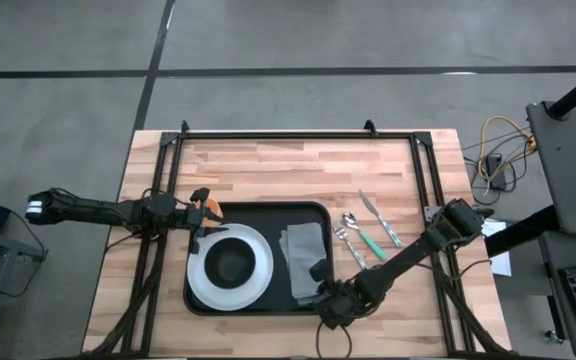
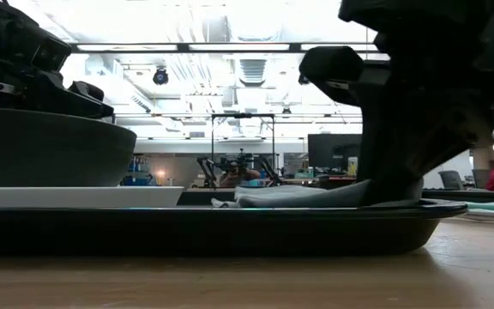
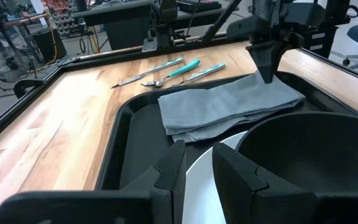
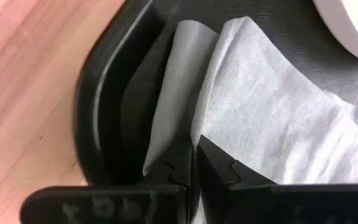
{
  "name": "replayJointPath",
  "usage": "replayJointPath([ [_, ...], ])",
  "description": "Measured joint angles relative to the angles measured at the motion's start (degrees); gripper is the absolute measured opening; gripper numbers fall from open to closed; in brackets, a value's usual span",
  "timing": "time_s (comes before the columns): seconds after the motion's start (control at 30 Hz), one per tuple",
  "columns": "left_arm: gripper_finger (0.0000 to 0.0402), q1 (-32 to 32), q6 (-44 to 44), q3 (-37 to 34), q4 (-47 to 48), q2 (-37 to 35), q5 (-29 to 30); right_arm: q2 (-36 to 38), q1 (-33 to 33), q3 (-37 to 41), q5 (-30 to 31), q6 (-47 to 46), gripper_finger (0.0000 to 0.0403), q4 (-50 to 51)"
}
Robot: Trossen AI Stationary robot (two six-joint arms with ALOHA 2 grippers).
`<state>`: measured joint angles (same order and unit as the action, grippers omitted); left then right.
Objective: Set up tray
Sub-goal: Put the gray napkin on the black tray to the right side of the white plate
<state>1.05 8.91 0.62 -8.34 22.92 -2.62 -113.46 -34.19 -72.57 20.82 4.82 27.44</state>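
- Now the right gripper (image 4: 194,163) is pinched together on the grey cloth (image 1: 303,245), inside the tray (image 1: 268,212).
- Left gripper (image 3: 197,165), fingers slightly apart, hovers over the tray's white plate (image 1: 258,285).

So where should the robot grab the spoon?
By its thin handle, coming straight down from above. The spoon lies flat on the wooden table, right of the tray, beside other cutlery, so the jaws should straddle the handle across its narrow width.
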Motion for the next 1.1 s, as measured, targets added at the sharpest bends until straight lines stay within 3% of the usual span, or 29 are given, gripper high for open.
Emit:
replayJointPath([
  [0.57,0.0062,0.01,0.0,0.0,0.0,-0.02,0.01,7.0,-1.23,6.73,-0.49,3.33,0.0008,-4.13],
  [0.8,0.0062,0.0,0.0,0.0,0.01,-0.02,0.01,10.05,-1.21,14.27,-4.98,7.46,0.0008,-15.95],
  [1.1,0.0062,0.01,0.0,0.0,0.02,-0.02,0.01,11.08,-1.18,16.82,-7.28,7.22,0.0008,-17.37],
])
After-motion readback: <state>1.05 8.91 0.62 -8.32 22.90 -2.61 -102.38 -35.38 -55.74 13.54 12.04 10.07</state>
